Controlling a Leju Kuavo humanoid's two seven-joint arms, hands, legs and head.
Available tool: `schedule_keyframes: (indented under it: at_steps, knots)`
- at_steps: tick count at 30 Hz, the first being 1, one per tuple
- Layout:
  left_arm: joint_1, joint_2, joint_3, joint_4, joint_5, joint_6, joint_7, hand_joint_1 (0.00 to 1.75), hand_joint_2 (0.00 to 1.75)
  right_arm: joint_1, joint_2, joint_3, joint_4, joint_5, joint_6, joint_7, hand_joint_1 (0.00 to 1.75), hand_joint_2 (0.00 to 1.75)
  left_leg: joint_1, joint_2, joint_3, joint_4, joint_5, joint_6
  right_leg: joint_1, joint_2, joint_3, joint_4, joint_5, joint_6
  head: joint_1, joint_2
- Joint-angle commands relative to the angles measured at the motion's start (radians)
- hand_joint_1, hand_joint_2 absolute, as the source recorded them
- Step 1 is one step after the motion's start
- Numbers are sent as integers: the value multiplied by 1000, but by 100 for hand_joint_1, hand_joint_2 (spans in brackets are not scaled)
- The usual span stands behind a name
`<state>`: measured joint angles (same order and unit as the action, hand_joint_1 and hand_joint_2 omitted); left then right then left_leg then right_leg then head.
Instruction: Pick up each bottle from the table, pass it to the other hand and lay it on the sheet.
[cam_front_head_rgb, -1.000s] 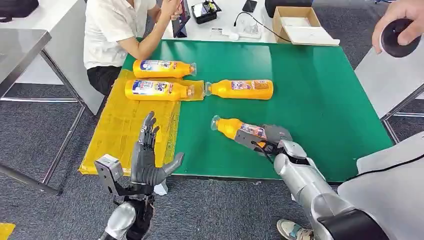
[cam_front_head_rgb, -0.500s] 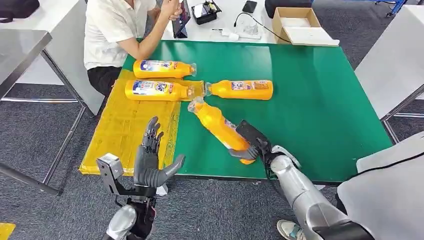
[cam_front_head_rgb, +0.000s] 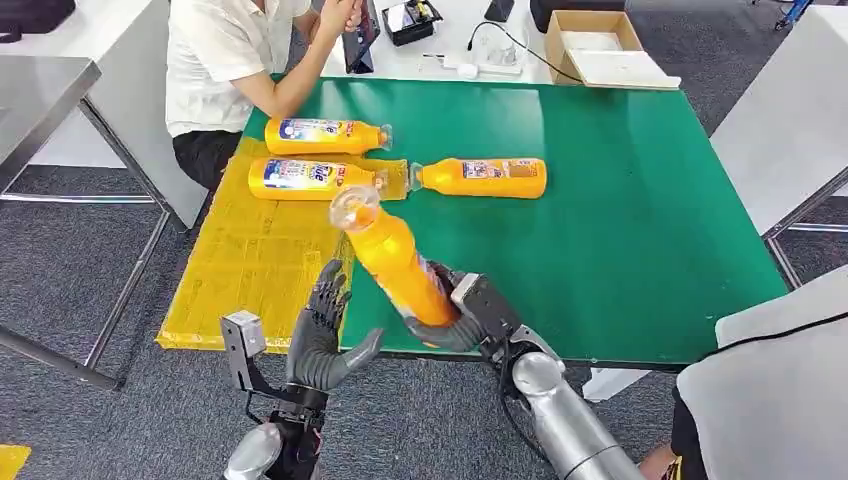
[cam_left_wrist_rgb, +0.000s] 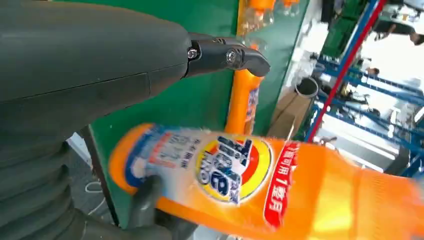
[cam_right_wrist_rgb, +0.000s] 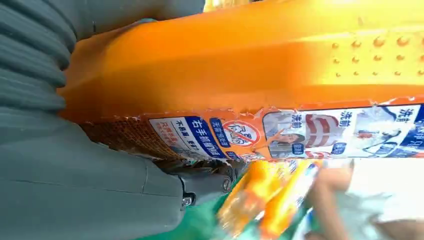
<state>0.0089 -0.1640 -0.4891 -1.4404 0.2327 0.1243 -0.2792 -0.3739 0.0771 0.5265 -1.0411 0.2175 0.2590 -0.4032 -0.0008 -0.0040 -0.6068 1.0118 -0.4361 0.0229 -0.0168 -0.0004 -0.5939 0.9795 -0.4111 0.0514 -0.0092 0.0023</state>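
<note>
The left hand (cam_front_head_rgb: 322, 340) waits at the near table edge with fingers apart, holding nothing, just beside the right hand (cam_front_head_rgb: 458, 315), which grips the base of an orange bottle (cam_front_head_rgb: 392, 260) lifted off the green table (cam_front_head_rgb: 620, 200) – its cap end tilted up toward the yellow sheet (cam_front_head_rgb: 250, 260). Farther away, two bottles (cam_front_head_rgb: 315, 178) lie on the sheet, a fourth bottle (cam_front_head_rgb: 482, 177) lies beside it, and a person (cam_front_head_rgb: 225, 60) sits at the far corner.

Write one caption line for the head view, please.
Right hand lifts an orange bottle toward the open left hand.
</note>
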Motion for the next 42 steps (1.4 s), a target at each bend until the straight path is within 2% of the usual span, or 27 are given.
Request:
schedule_keyframes:
  at_steps: [1,12,18,23,24,25,26,33,34,37,42]
  knots:
    - [-31,8,-43,50,16,-22,5,0,175,15,-23,161,-75,16,-3,-20,175,175,1,0,4,0,-1,-1,1,-1,4,0,-1,-2,0,0]
    - [-26,11,-62,-12,46,-50,-13,0,175,3,-8,195,35,4,-8,-28,175,175,1,0,5,-1,-2,-1,1,0,6,-1,-2,-2,0,0]
    - [12,34,-74,-99,62,-82,-40,0,175,-13,-4,182,115,-1,-33,-4,175,175,0,1,4,-1,-1,-1,1,0,4,-1,-1,-2,0,0]
    - [-21,32,-76,-47,60,-92,-34,0,175,-51,-5,223,164,41,-36,11,175,175,0,0,3,-1,0,-1,0,0,4,-1,0,-2,0,0]
    - [-34,29,-79,-25,65,-106,-25,115,175,-60,-1,235,170,46,-32,12,175,175,1,0,5,-1,-1,-2,1,0,6,0,-1,-3,0,0]
    - [-39,29,-79,-16,66,-113,-25,166,175,-65,-1,244,171,52,-35,14,175,175,1,0,7,-1,-2,-2,1,0,8,-1,-2,-4,0,0]
    - [-41,27,-78,-11,66,-115,-25,166,175,-67,0,246,171,53,-38,14,175,175,0,0,4,-1,0,-1,1,0,4,-1,0,-2,0,0]
    - [-41,27,-78,-8,66,-116,-26,166,175,-69,1,247,171,54,-38,15,175,175,0,-1,3,-1,0,-1,0,0,3,-1,-1,-2,0,0]
    - [-41,32,-83,-11,71,-132,-20,175,175,-71,1,252,170,57,-41,16,175,175,1,0,7,0,-3,-2,1,0,8,0,-3,-4,0,0]
    - [-43,34,-75,13,152,-213,22,175,175,-99,8,279,177,75,-55,33,175,175,1,0,5,0,-1,-1,1,0,5,0,-1,-2,0,0]
    - [-45,40,-85,32,97,-195,24,175,175,-128,-6,293,172,90,-66,73,175,175,0,0,2,0,0,-1,0,0,2,0,0,-1,0,0]
